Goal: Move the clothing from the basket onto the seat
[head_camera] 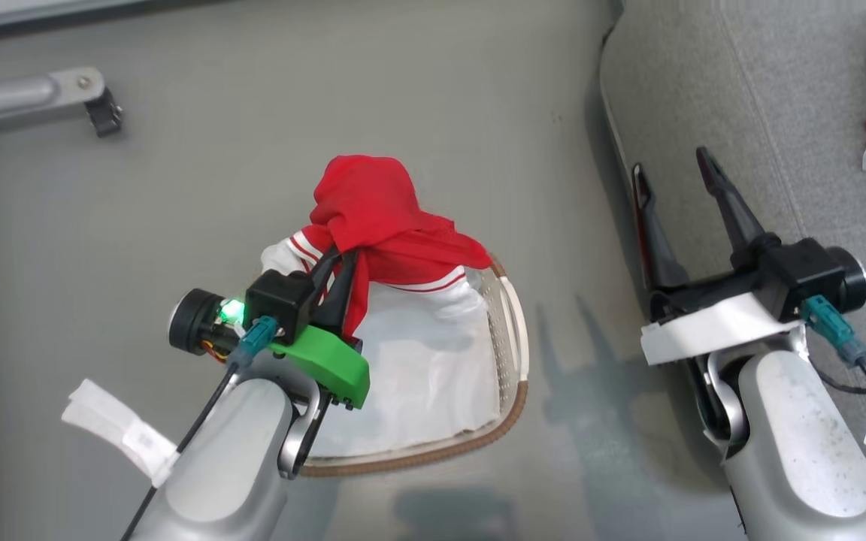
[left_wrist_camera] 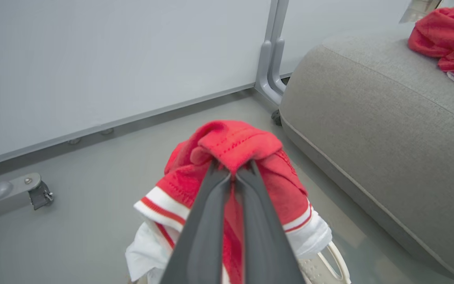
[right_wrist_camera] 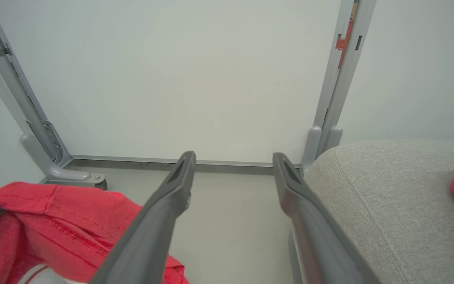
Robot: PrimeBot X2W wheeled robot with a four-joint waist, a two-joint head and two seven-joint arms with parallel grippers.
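Red clothing, pinched by the left fingers, hangs vertically over basket.

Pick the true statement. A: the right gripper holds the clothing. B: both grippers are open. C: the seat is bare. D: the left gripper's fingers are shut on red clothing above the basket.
D: the left gripper pinches the red clothing over the basket; the right gripper is open and empty.

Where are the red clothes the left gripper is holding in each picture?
Head view: red clothes in the middle, above the basket, pinched by the left gripper.
Left wrist view: centre, clamped by that gripper.
Right wrist view: bottom left corner.
Shared landmark: the grey seat, on the right in all three.
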